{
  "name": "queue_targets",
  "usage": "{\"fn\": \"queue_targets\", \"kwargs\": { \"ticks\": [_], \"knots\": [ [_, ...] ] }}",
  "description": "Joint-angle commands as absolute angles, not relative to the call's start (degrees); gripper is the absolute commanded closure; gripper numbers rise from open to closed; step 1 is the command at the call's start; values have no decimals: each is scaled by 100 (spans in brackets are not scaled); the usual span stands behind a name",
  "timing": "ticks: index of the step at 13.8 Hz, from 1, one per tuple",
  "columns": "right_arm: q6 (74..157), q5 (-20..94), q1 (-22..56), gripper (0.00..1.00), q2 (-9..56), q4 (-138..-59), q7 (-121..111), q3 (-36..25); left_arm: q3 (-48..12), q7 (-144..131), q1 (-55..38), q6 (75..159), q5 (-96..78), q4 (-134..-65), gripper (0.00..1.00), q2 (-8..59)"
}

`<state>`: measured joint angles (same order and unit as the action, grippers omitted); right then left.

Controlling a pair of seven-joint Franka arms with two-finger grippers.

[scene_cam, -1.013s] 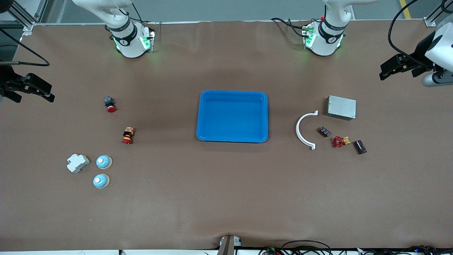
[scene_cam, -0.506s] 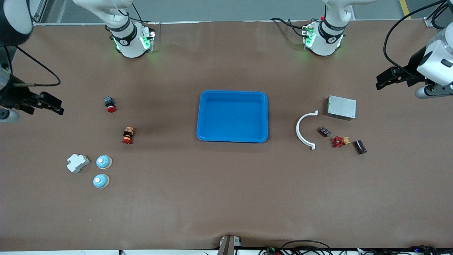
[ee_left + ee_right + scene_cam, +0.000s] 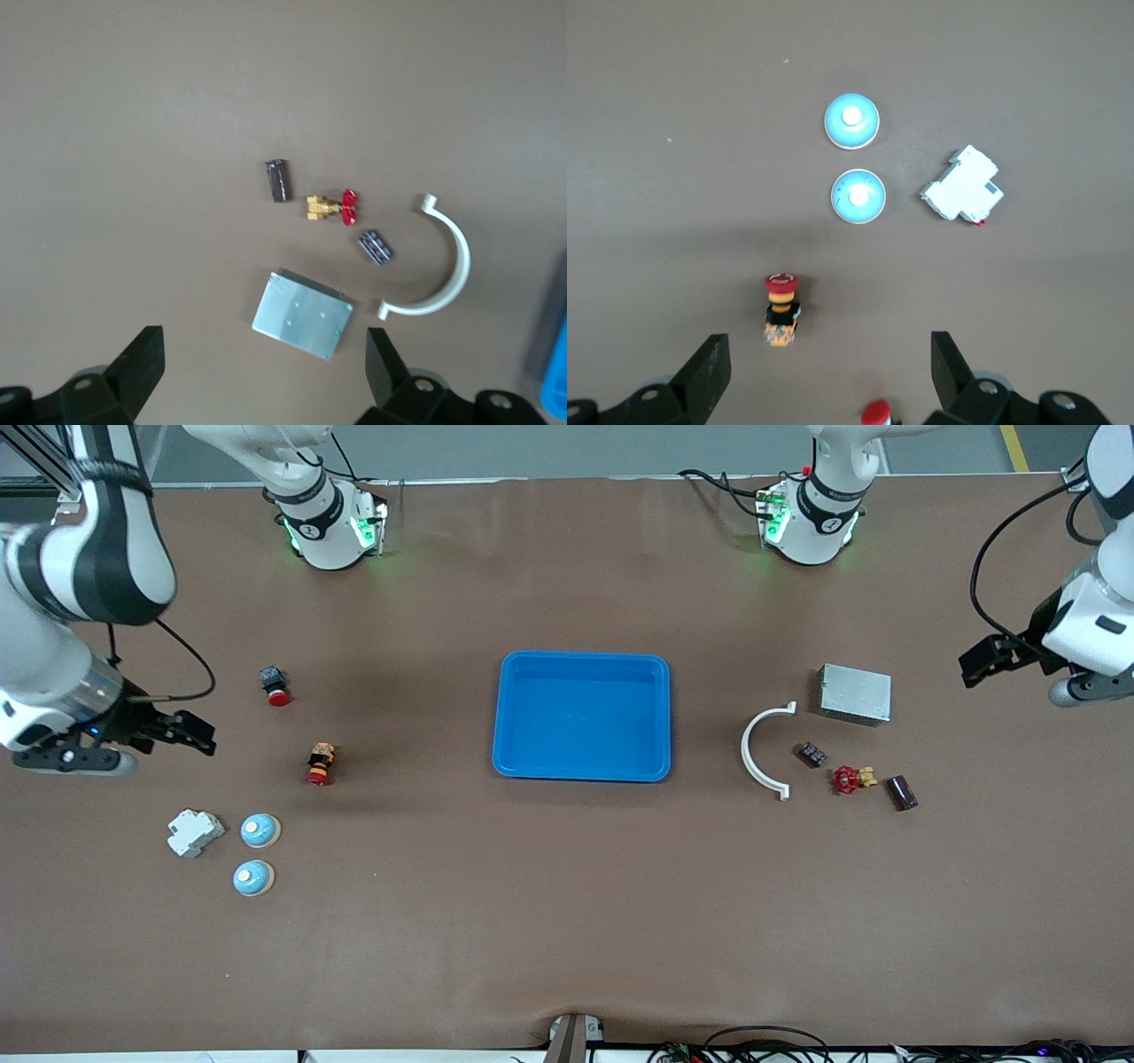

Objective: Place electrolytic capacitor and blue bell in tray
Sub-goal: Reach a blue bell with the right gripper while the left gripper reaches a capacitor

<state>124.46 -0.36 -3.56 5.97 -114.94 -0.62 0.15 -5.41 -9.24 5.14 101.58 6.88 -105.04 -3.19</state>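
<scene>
The blue tray lies mid-table. The electrolytic capacitor, a dark cylinder, lies on its side toward the left arm's end, also in the left wrist view. Two blue bells sit toward the right arm's end, both in the right wrist view. My left gripper hangs open and empty in the air beside the grey box. My right gripper hangs open and empty over the table beside the two red buttons.
Near the capacitor lie a red-handled brass valve, a small dark block, a white curved clip and a grey metal box. By the bells are a white circuit breaker and two red push buttons.
Both arms have swung in from the table's ends, the right gripper toward the buttons and bells, the left gripper toward the grey box. Nothing on the table has moved.
</scene>
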Motion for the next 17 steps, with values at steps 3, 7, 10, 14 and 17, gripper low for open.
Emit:
{"fn": "queue_targets", "kwargs": {
  "ticks": [3, 7, 10, 14, 17],
  "knots": [
    [13621, -114, -544, 0, 1747, -11435, -307, 97, -589, -914, 650, 10809, 782, -11091, 0, -211],
    [14053, -141, -624, 0, 2792, -10830, -386, 105, -589, -914, 834, 11459, 738, -11574, 0, 114],
    [14237, -114, -685, 0, 3286, -10486, -378, 105, -589, -905, 984, 11821, 738, -11777, 0, 403],
    [14590, -79, -686, 0, 3621, -10433, -378, 105, -589, -923, 1167, 12470, 712, -11742, 0, 1158],
    [14590, -62, -668, 0, 3691, -10459, -360, 114, -589, -923, 1327, 12804, 195, -11567, 0, 1843]
  ]
}}
